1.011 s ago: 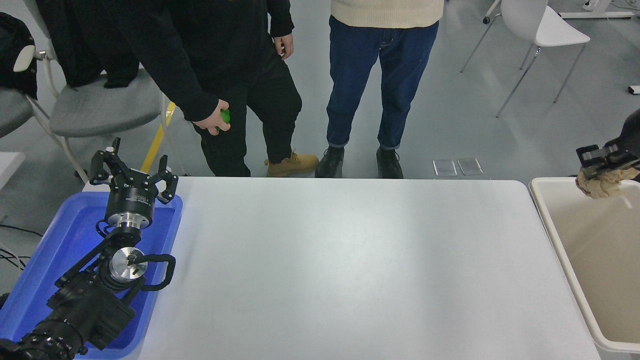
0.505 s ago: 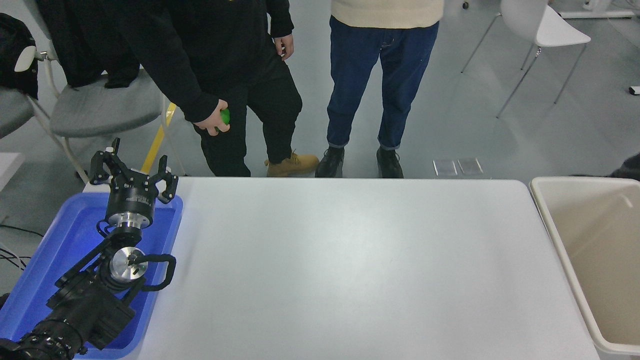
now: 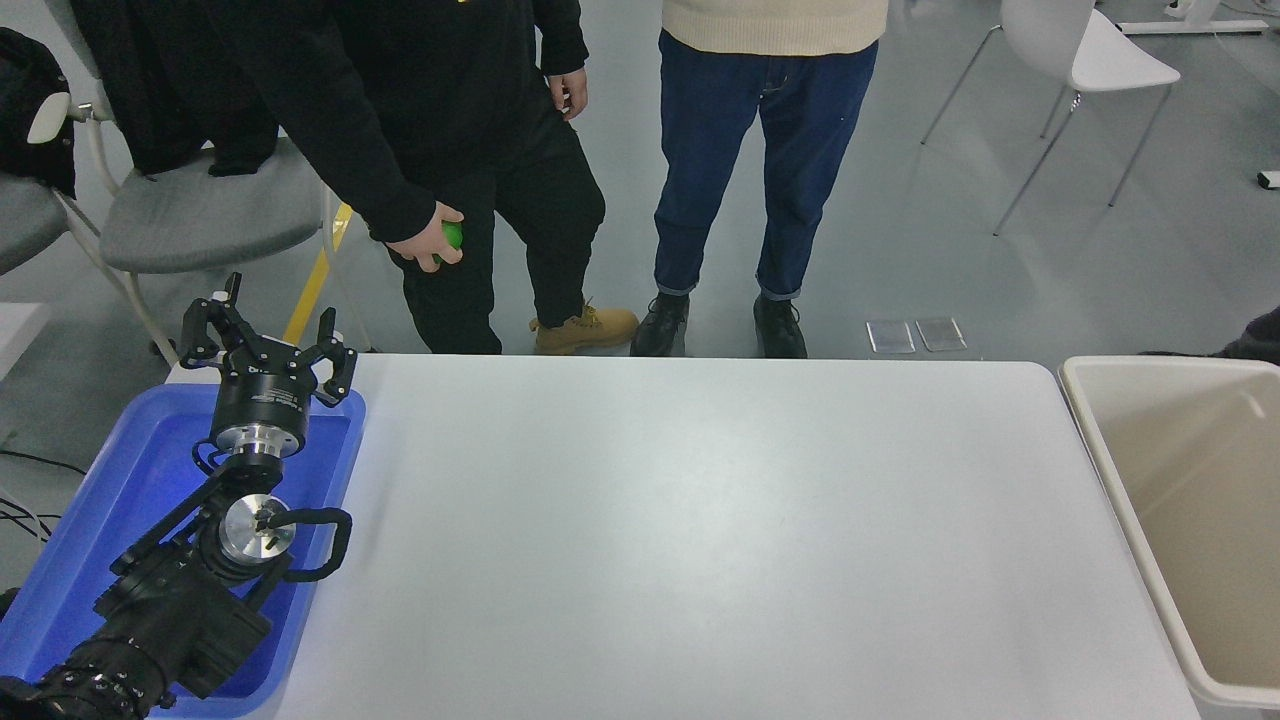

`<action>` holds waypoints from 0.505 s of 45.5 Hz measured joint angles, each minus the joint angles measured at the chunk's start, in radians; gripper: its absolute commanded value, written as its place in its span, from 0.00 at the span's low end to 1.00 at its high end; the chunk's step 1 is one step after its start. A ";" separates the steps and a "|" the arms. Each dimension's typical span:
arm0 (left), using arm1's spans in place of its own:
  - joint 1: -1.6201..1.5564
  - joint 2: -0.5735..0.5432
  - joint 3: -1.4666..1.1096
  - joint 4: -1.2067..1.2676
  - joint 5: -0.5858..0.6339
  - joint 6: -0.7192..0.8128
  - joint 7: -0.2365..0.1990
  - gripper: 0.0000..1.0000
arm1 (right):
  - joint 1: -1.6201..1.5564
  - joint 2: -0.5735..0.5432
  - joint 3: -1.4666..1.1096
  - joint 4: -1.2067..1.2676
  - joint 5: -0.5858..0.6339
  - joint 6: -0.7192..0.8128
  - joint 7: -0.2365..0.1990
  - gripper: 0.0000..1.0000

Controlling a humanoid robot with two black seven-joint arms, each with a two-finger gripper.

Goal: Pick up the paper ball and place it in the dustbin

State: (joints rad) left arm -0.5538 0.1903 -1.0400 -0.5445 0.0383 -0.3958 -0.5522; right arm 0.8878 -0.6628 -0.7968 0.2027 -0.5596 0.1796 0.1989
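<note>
- Left gripper [image 3: 268, 347] is parked at the lower left above the blue tray [image 3: 110, 480], its fingers spread apart and holding nothing.
- Right gripper is out of the picture; only a dark sliver of arm [image 3: 1262, 338] shows at the right edge, just behind the dustbin [image 3: 1100, 440].
- Dustbin sits off the right end of the white table [image 3: 700, 540], well apart from the left gripper; the part of its beige inside that shows holds no paper ball, and the ball is nowhere in view.
- Two people stand at the far side; one person's hand [image 3: 425, 235] is closed around a green ball [image 3: 452, 236].
</note>
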 measured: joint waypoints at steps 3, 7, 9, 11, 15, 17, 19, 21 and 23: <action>0.000 0.000 0.000 0.000 0.000 0.000 0.000 0.99 | -0.038 0.029 0.015 -0.030 0.039 -0.011 -0.005 0.00; 0.000 0.000 0.000 0.000 0.000 0.000 0.000 0.99 | -0.075 0.057 0.030 -0.054 0.072 -0.020 -0.009 0.00; 0.000 0.000 0.000 0.000 0.000 0.000 0.000 0.99 | -0.089 0.068 0.039 -0.062 0.084 -0.023 -0.010 0.00; 0.000 0.000 0.000 0.000 0.000 0.000 -0.001 0.99 | -0.103 0.079 0.053 -0.069 0.095 -0.026 -0.011 0.00; 0.000 0.000 0.000 0.000 0.000 0.000 -0.001 0.99 | -0.123 0.095 0.082 -0.080 0.109 -0.030 -0.013 0.03; 0.000 0.000 0.000 0.000 0.000 0.000 -0.001 0.99 | -0.131 0.103 0.097 -0.085 0.115 -0.032 -0.014 0.40; 0.000 0.000 0.000 0.000 0.000 0.000 -0.001 0.99 | -0.137 0.108 0.109 -0.088 0.119 -0.033 -0.015 1.00; 0.000 0.000 0.000 0.000 0.000 0.000 -0.001 0.99 | -0.142 0.113 0.121 -0.091 0.123 -0.034 -0.015 1.00; 0.000 0.000 0.000 0.000 0.000 0.000 -0.001 0.99 | -0.146 0.117 0.131 -0.092 0.127 -0.035 -0.015 1.00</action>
State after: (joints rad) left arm -0.5538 0.1903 -1.0400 -0.5445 0.0383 -0.3958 -0.5534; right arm 0.7416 -0.5461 -0.6656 0.1108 -0.4330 0.1451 0.1836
